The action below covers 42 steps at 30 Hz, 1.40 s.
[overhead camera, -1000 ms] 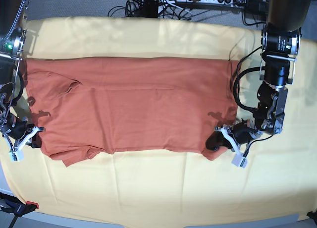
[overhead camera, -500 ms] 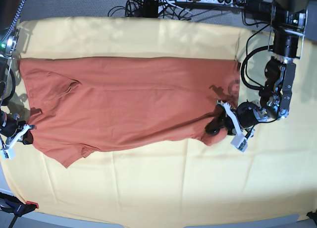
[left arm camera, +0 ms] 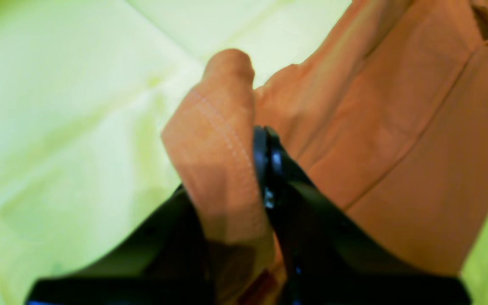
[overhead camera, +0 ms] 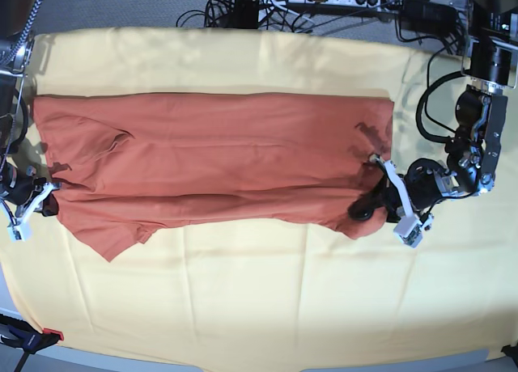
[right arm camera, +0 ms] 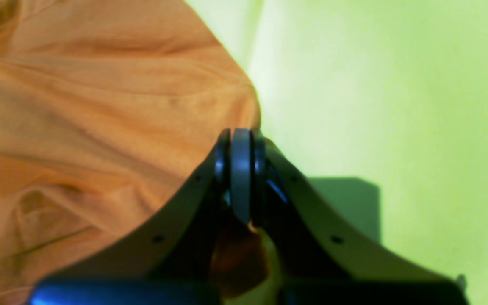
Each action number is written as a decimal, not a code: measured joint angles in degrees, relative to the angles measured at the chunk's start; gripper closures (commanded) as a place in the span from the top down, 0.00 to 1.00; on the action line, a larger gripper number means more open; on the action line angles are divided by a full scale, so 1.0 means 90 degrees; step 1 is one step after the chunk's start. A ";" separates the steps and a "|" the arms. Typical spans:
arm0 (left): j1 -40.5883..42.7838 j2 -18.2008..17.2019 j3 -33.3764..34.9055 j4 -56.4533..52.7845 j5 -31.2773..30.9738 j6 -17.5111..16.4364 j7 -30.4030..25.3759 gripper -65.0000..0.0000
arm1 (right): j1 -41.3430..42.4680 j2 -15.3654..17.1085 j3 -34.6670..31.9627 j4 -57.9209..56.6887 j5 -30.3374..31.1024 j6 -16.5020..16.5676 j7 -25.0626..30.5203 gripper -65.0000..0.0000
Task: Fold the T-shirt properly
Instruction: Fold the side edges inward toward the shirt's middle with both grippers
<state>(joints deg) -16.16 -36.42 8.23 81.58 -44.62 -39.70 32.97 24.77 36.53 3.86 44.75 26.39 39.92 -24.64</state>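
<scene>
**Both claws pinch the near corners of the orange shirt**

The plain rust-orange cotton T-shirt (overhead camera: 214, 166) lies flat on the large pale-yellow cloth (overhead camera: 267, 299) that covers the table. Its long axis runs 9 to 3 o'clock in the base view. The sleeve and neck end points to 9 o'clock, the hem end to 3 o'clock. The far edge is straight and smooth. The near edge is lifted a little btw. the two arms, w/ a soft ridge running along it, and at approx. 7 o'clock a pointed flap of fabric sticks out toward the viewer.

The left gripper (overhead camera: 374, 202), black w/ white finger parts, is at the hem corner at approx. 4 o'clock. In the left wrist view its dark fingers (left arm camera: 269, 169) are pressed together on a bunched fold of fabric; the double stitch line of the hem is visible on the fold.

The right gripper (overhead camera: 39, 202) is at the 9 o'clock side, on the sleeve-end corner. In the right wrist view its fingers (right arm camera: 239, 169) are closed tight, w/ orange fabric caught btw. them lower down. The fabric there is wrinkled and matte.

Black cables (overhead camera: 243, 4) lie beyond the cloth at 12 o'clock.
</scene>
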 measured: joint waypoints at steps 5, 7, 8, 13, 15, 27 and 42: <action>-0.0002 0.0005 0.0002 0.0022 -0.0459 0.0002 0.0420 0.00 | 0.0010 0.0104 0.0000 0.0330 0.0019 0.0002 0.0017 0.00; 0.0000 0.0010 0.0002 0.0022 -0.0588 0.0000 0.0544 0.00 | -0.0002 0.0124 0.0000 0.0398 0.0022 0.0000 0.0019 0.00; 0.0000 0.0007 0.0002 0.0022 -0.0678 0.0002 0.0631 0.00 | 0.0000 0.0121 0.0000 0.0403 0.0022 0.0002 0.0017 0.00; 0.0000 -0.0012 0.0002 0.0024 -0.0835 0.0005 0.0680 0.00 | 0.0000 0.0121 0.0000 0.0403 0.0146 0.0002 0.0017 0.00; 0.0000 -0.0070 0.0002 0.0024 -0.0833 0.0000 0.0707 0.00 | 0.0000 0.0121 0.0000 0.0403 0.0146 0.0002 0.0017 0.00; -0.0005 -0.0299 0.0002 0.0056 -0.1450 0.0005 0.1260 0.00 | 0.0000 0.0228 0.0000 0.0449 0.0187 0.0022 -0.0257 0.00; -0.0002 -0.0294 0.0002 0.0187 -0.2698 0.0010 0.3628 0.09 | -0.0002 0.0226 0.0000 0.0449 0.0508 0.0017 -0.0692 0.39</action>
<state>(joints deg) -16.19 -39.07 8.25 83.26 -68.90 -39.62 65.63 24.75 38.57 3.86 48.80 30.96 40.07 -30.87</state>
